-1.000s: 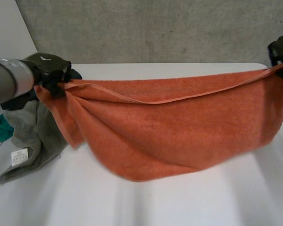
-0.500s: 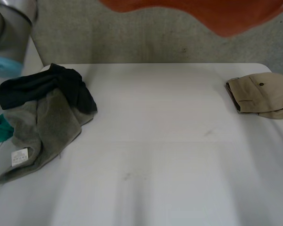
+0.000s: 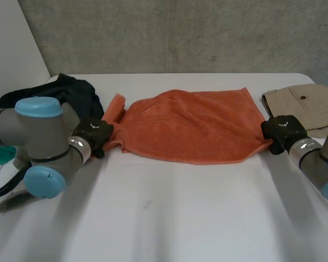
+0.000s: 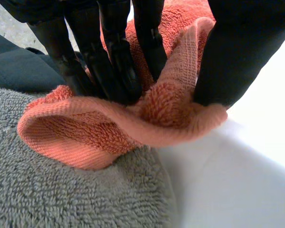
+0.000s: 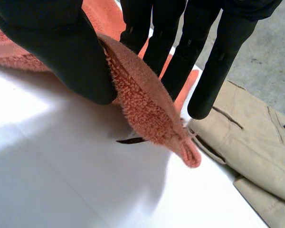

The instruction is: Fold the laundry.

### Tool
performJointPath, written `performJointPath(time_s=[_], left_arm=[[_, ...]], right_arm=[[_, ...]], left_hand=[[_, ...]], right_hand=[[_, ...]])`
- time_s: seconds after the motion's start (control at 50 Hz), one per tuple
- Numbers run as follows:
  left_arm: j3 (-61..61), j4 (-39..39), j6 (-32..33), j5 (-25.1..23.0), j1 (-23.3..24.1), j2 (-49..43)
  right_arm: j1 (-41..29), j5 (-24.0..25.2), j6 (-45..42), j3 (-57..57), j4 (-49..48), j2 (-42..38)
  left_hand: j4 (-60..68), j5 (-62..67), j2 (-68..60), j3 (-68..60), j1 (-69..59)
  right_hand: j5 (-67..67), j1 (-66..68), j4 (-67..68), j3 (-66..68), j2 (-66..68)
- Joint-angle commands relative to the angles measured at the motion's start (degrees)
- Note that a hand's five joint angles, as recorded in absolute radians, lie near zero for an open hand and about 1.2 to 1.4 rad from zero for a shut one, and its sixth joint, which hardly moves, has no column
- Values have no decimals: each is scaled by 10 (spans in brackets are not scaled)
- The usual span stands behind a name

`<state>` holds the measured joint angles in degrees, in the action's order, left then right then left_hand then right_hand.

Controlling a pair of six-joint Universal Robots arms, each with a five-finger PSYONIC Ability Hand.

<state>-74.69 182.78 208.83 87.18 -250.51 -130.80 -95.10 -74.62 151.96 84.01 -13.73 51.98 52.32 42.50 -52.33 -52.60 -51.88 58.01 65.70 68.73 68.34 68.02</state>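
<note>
The orange towel point(image 3: 191, 128) lies spread on the white table point(image 3: 180, 218) between the two hands, a little rumpled toward the left one. The left hand point(image 3: 93, 134) pinches the towel's near corner between its fingers point(image 4: 114, 52) and thumb. At its fingertips that corner bunches up and seems to rest on a grey towel point(image 4: 61, 194), with a dark garment point(image 3: 76, 95) just beyond. The right hand point(image 3: 283, 131) is clamped on the opposite near corner, thumb on one face and fingers on the other, the corner's tip poking out past them. Folded beige trousers point(image 5: 247, 147) lie just beside that hand.
</note>
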Motion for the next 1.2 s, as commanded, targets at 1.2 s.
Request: performJointPath(time_s=[1.2], left_arm=[[134,-284,187,21,-8,125]], right_arm=[[106,-3,-398,-68,357,150]], left_hand=[[277,275,-277,-274,-281]], right_hand=[[120,143,113,117,120]])
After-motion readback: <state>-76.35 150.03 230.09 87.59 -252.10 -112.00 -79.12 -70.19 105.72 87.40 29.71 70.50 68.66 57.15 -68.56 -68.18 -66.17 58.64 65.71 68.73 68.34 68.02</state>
